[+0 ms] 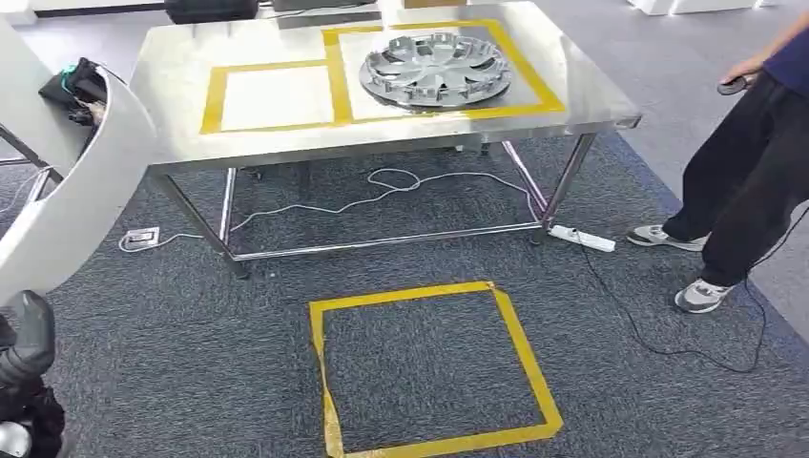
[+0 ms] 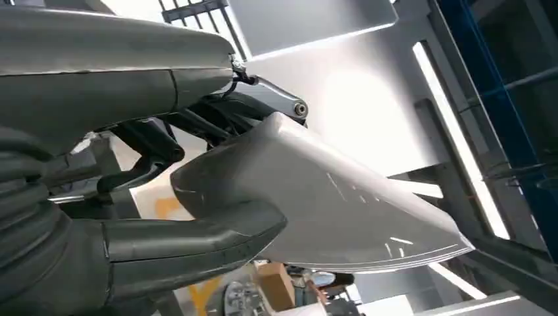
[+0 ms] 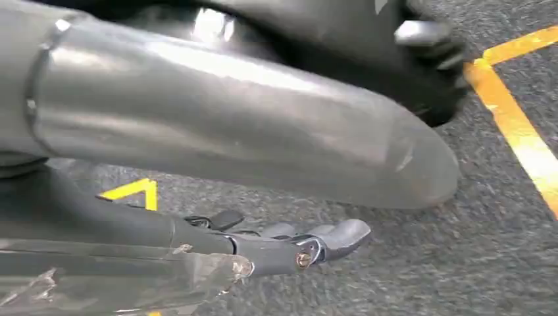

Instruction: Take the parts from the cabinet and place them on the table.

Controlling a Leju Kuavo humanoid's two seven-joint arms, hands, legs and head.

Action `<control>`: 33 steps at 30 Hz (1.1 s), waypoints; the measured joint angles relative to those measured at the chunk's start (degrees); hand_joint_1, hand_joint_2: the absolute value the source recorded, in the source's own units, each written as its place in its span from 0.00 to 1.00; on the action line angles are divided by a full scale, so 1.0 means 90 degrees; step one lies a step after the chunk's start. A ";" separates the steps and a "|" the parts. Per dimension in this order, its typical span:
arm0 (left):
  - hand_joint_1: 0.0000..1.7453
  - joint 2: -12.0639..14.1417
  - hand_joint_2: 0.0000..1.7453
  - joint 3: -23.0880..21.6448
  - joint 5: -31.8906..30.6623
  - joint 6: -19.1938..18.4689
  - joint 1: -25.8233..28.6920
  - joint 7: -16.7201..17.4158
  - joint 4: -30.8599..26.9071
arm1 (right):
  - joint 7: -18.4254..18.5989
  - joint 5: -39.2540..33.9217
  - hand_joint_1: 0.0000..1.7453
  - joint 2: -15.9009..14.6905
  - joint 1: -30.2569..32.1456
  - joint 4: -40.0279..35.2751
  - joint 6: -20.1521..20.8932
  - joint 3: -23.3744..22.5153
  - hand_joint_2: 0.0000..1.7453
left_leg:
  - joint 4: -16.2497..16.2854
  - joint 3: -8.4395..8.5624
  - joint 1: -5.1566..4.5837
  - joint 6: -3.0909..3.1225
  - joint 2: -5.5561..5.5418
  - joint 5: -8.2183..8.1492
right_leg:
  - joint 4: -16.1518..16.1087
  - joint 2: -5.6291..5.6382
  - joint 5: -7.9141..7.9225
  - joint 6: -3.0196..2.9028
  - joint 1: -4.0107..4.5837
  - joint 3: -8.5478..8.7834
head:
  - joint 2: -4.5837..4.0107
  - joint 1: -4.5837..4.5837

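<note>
Left hand [image 2: 164, 217] clamped on white curved panel [image 2: 329, 204]; right hand [image 3: 289, 247] empty, fingers extended over carpet [image 3: 500, 263]. Hubcap [image 1: 436, 68] on steel table [image 1: 172, 86].

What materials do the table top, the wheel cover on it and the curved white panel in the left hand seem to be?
Table top: probably stainless steel, brushed, with soft reflections.
Wheel cover: silver-grey, likely painted plastic or metal; unclear.
Curved white panel: glossy, smooth, perhaps painted plastic or sheet metal; the left hand grips it.
</note>
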 joint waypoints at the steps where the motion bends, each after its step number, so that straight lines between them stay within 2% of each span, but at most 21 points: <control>1: 1.00 0.0005 1.00 0.0003 -0.0002 0.0002 0.0003 0.0000 -0.0007 | -0.0005 0.0000 0.00 0.0024 -0.0005 0.0010 0.0012 0.0000 0.00 | 0.0068 -0.0029 -0.0027 -0.0055 -0.0019 -0.0045 | 0.0023 0.0092 -0.0012 -0.0118 0.0015 0.0037 | 0.0000 0.0022; 2: 1.00 -0.0002 1.00 0.0003 -0.0007 0.0002 0.0009 -0.0002 -0.0020 | -0.0012 0.0000 0.00 0.0020 -0.0014 0.0010 0.0012 0.0000 0.00 | 0.0056 -0.0033 -0.0037 -0.0079 -0.0017 -0.0029 | 0.0078 0.0057 -0.0025 -0.0216 0.0022 0.0014 | 0.0000 -0.0027; 5: 1.00 0.0000 1.00 -0.0010 -0.0010 0.0005 0.0015 -0.0002 -0.0024 | -0.0017 0.0000 0.00 0.0020 -0.0005 0.0010 0.0012 -0.0010 0.00 | 0.0044 -0.0042 0.0012 -0.0156 -0.0047 -0.0030 | 0.0106 0.0025 -0.0011 -0.0379 0.0036 -0.0008 | 0.0000 -0.0034; 6: 1.00 0.0002 1.00 -0.0012 -0.0010 0.0005 0.0010 -0.0002 -0.0024 | -0.0024 0.0000 0.00 0.0020 -0.0008 0.0010 0.0012 -0.0010 0.00 | 0.0161 -0.0075 0.0004 -0.0163 0.0084 -0.0121 | 0.0103 0.0005 -0.0009 -0.0419 0.0039 0.0001 | 0.0000 -0.0036; 7: 1.00 0.0007 1.00 -0.0017 -0.0010 0.0002 -0.0015 -0.0002 -0.0024 | -0.0029 0.0000 0.00 0.0020 -0.0012 0.0010 0.0012 -0.0012 0.00 | 0.0521 -0.0243 -0.0019 -0.0169 0.0206 -0.0342 | 0.0103 -0.0013 -0.0018 -0.0465 0.0043 0.0002 | 0.0000 -0.0073; 9: 1.00 0.0007 1.00 -0.0024 -0.0010 0.0005 -0.0028 -0.0002 -0.0024 | -0.0029 0.0000 0.00 0.0020 0.0002 0.0010 0.0015 -0.0024 0.00 | 0.1577 -0.0765 -0.0023 -0.0180 0.0277 -0.0820 | 0.0103 -0.0065 -0.0031 -0.0497 0.0070 -0.0001 | 0.0000 -0.0082; 10: 1.00 0.0007 1.00 -0.0027 -0.0010 0.0002 -0.0026 -0.0002 -0.0024 | -0.0027 -0.0002 0.00 0.0020 0.0016 0.0010 0.0015 -0.0029 0.00 | 0.2037 -0.1007 -0.0023 -0.0170 0.0278 -0.0949 | 0.0104 -0.0090 -0.0042 -0.0513 0.0083 0.0000 | 0.0000 -0.0082; 11: 1.00 0.0007 1.00 -0.0027 -0.0010 0.0002 -0.0026 -0.0002 -0.0024 | -0.0027 -0.0002 0.00 0.0020 0.0023 0.0010 0.0015 -0.0029 0.00 | 0.2137 -0.1083 -0.0023 -0.0151 0.0278 -0.0902 | 0.0104 -0.0108 -0.0046 -0.0517 0.0093 0.0008 | 0.0000 -0.0080; 13: 1.00 0.0010 1.00 -0.0027 -0.0010 0.0005 -0.0033 -0.0002 -0.0024 | -0.0027 -0.0005 0.00 0.0020 0.0014 0.0010 0.0015 -0.0034 0.00 | 0.1560 -0.0824 -0.0028 -0.0097 0.0280 -0.0432 | 0.0105 -0.0118 -0.0065 -0.0512 0.0106 0.0037 | 0.0000 -0.0082; 15: 1.00 0.0010 1.00 -0.0034 -0.0010 0.0002 -0.0043 -0.0002 -0.0024 | -0.0027 -0.0005 0.00 0.0020 0.0004 0.0010 0.0015 -0.0034 0.00 | 0.0520 -0.0297 -0.0045 -0.0031 0.0334 0.0052 | 0.0104 -0.0119 -0.0097 -0.0469 0.0106 0.0089 | 0.0000 -0.0082; 16: 1.00 0.0007 1.00 -0.0036 -0.0010 0.0002 -0.0064 -0.0003 -0.0024 | -0.0027 -0.0010 0.00 0.0020 0.0001 0.0010 0.0015 -0.0037 0.00 | 0.0249 -0.0157 -0.0095 -0.0029 0.0388 -0.0037 | 0.0133 -0.0117 -0.0133 -0.0413 0.0164 0.0082 | 0.0000 -0.0087; 19: 1.00 0.0005 1.00 -0.0039 -0.0010 0.0005 -0.0075 -0.0002 -0.0024 | -0.0022 -0.0019 0.00 0.0020 0.0011 0.0010 0.0015 -0.0037 0.00 | 0.0213 -0.0185 -0.0107 0.0014 0.0348 -0.0081 | 0.0052 -0.0150 -0.0126 -0.0323 0.0143 0.0095 | 0.0000 -0.0080; 21: 1.00 0.0005 1.00 -0.0039 -0.0010 0.0005 -0.0076 -0.0002 -0.0027 | -0.0024 -0.0019 0.00 0.0017 0.0000 0.0010 0.0015 -0.0037 0.00 | 0.0154 -0.0128 -0.0063 0.0104 0.0339 -0.0057 | 0.0100 -0.0146 -0.0192 -0.0242 0.0129 0.0089 | 0.0000 -0.0076; 23: 1.00 0.0005 1.00 -0.0044 -0.0010 0.0003 -0.0081 -0.0002 -0.0027 | -0.0024 -0.0022 0.00 0.0020 -0.0007 0.0010 0.0019 -0.0037 0.00 | 0.0154 -0.0093 -0.0068 0.0172 0.0335 -0.0093 | 0.0860 -0.0142 -0.0589 -0.0216 0.0135 -0.0283 | 0.0000 -0.0005; 25: 1.00 0.0005 1.00 -0.0044 -0.0010 -0.0002 -0.0078 -0.0002 -0.0027 | -0.0022 -0.0022 0.00 0.0020 0.0002 0.0010 0.0017 -0.0037 0.00 | 0.0155 -0.0084 -0.0096 0.0205 0.0333 -0.0116 | 0.1939 -0.0140 -0.0980 -0.0193 0.0137 -0.0875 | 0.0000 0.0000; 26: 1.00 0.0007 1.00 -0.0044 -0.0010 -0.0007 -0.0074 -0.0002 -0.0027 | -0.0022 -0.0022 0.00 0.0020 0.0014 0.0010 0.0017 -0.0037 0.00 | 0.0155 -0.0067 -0.0109 0.0220 0.0319 -0.0129 | 0.2145 -0.0139 -0.0969 -0.0195 0.0137 -0.1026 | 0.0002 -0.0005; 27: 1.00 0.0007 1.00 -0.0044 -0.0010 -0.0010 -0.0073 -0.0002 -0.0024 | -0.0022 -0.0022 0.00 0.0017 0.0026 0.0010 0.0017 -0.0039 0.00 | 0.0155 -0.0041 -0.0118 0.0222 0.0299 -0.0144 | 0.2030 -0.0139 -0.0783 -0.0205 0.0137 -0.1017 | 0.0000 -0.0007; 28: 1.00 0.0007 1.00 -0.0044 -0.0010 -0.0010 -0.0074 -0.0002 -0.0027 | -0.0022 -0.0019 0.00 0.0017 0.0029 0.0010 0.0017 -0.0039 0.00 | 0.0156 -0.0005 -0.0123 0.0217 0.0281 -0.0165 | 0.1625 -0.0139 -0.0478 -0.0223 0.0137 -0.0860 | 0.0000 -0.0002; 30: 1.00 0.0005 1.00 -0.0044 -0.0010 -0.0010 -0.0073 -0.0002 -0.0027 | -0.0024 -0.0017 0.00 0.0017 0.0024 0.0010 0.0017 -0.0039 0.00 | 0.0156 0.0085 -0.0124 0.0182 0.0258 -0.0224 | 0.0446 -0.0129 0.0141 -0.0271 0.0138 -0.0324 | 0.0000 0.0000; 32: 1.00 0.0010 1.00 -0.0041 -0.0010 -0.0010 -0.0072 -0.0002 -0.0027 | -0.0024 0.0000 0.00 0.0020 0.0005 0.0010 0.0025 -0.0039 0.00 | 0.0194 0.0071 -0.0171 0.0117 0.0235 -0.0260 | 0.0107 -0.0086 0.0068 -0.0315 0.0145 -0.0110 | 0.0000 -0.0012; 33: 1.00 0.0007 1.00 -0.0039 -0.0010 -0.0012 -0.0071 -0.0002 -0.0027 | -0.0022 0.0000 0.00 0.0020 0.0004 0.0010 0.0024 -0.0039 0.00 | 0.0168 0.0066 -0.0163 0.0084 0.0236 -0.0242 | 0.0113 -0.0087 0.0069 -0.0340 0.0161 -0.0131 | 0.0000 -0.0024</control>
